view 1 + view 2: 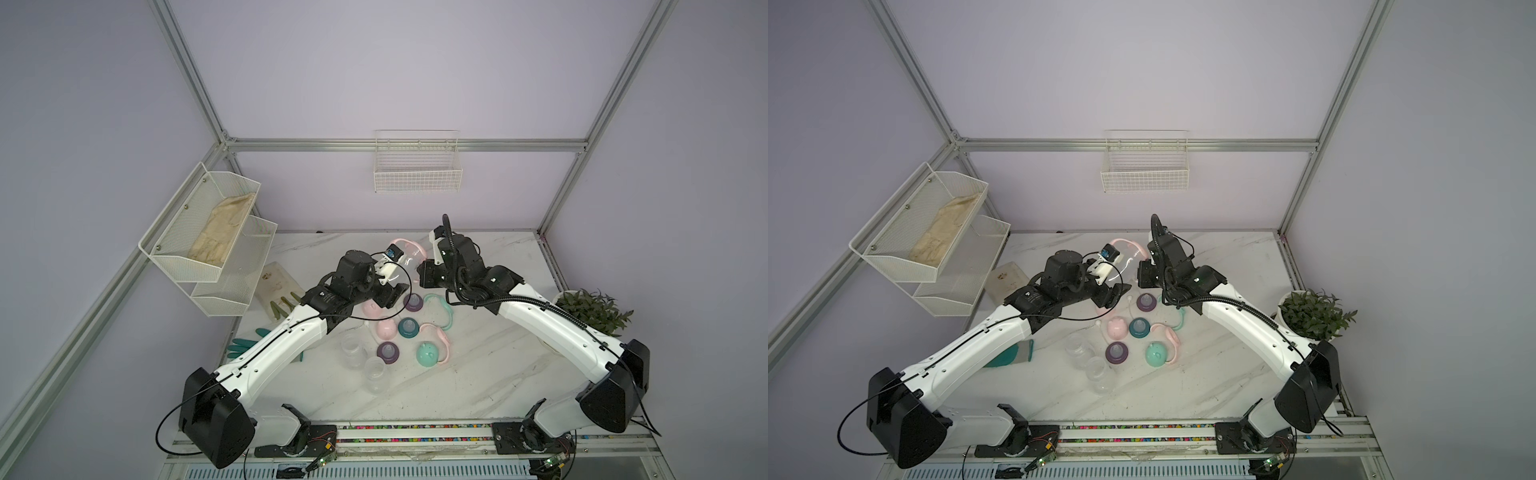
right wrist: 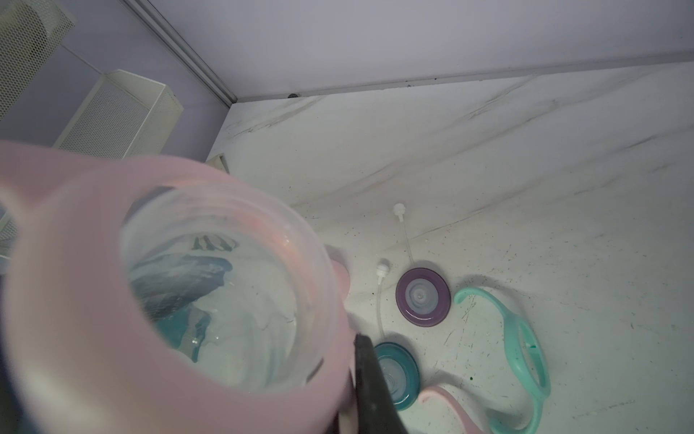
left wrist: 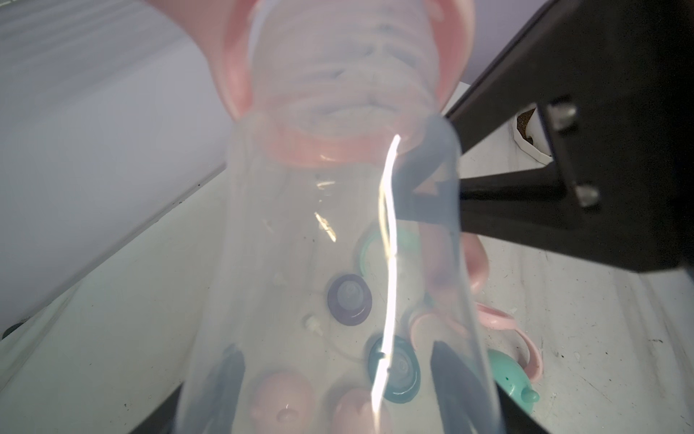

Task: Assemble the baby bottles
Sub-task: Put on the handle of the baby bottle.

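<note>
**Bottle aloft, pink ring on the neck, collar to follow**

Left gripper [image 3: 338, 359]: jaws clamped on the base end of a clear bottle [image 3: 319, 233], one finger on either side, showing dark through the plastic. The bottle is off the table [image 2: 488, 150], carried between the two arms. Its long axis runs straight out from the left fingers toward the right gripper [image 1: 423, 270]. The open threaded mouth faces that hand.

Right gripper: closed down tight, pinching the rim of the pink handle ring [image 2: 49, 263]. Only one finger shows in the right wrist view. The ring encircles the bottle's neck; whether it is fully seated, cannot tell.

Judgement: the ring step is near done. No collar, straw or cap is on this bottle yet. The purple collar [image 2: 423, 297] and teal collar [image 2: 396, 370] lie on the table below and just beyond the right gripper. That makes the right arm the nearer one for the pick, once it lets go of the ring. The left should hold the bottle mouth-out.
</note>
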Robot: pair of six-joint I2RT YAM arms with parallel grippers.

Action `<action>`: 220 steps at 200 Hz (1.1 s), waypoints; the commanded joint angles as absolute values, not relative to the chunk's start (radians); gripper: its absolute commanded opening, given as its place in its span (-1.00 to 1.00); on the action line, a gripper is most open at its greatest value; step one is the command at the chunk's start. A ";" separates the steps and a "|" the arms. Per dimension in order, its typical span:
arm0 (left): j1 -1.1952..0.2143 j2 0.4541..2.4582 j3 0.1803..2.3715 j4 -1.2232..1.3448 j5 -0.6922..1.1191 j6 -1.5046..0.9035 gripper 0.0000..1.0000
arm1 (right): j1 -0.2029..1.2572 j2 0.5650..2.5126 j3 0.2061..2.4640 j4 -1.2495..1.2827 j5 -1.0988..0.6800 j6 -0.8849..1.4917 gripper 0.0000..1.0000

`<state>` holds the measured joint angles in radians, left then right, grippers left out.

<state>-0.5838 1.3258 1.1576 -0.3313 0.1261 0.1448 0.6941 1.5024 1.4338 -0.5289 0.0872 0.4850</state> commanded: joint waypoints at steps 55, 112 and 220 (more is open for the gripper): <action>-0.586 1.331 1.233 -0.303 0.027 0.098 -1.00 | 0.741 1.462 1.388 -0.495 0.078 0.366 -1.00; -0.589 1.391 1.301 -0.367 0.059 0.083 -1.00 | 0.822 1.479 1.385 -0.471 0.117 0.247 -1.00; -0.589 1.403 1.341 -0.392 0.022 0.019 -1.00 | 0.867 1.445 1.342 -0.379 0.138 0.188 -1.00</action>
<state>-0.5915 1.3712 1.2663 -0.5396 0.0795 0.0612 0.7948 1.4952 1.3579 -0.4381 0.3248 0.2428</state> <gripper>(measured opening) 0.765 0.108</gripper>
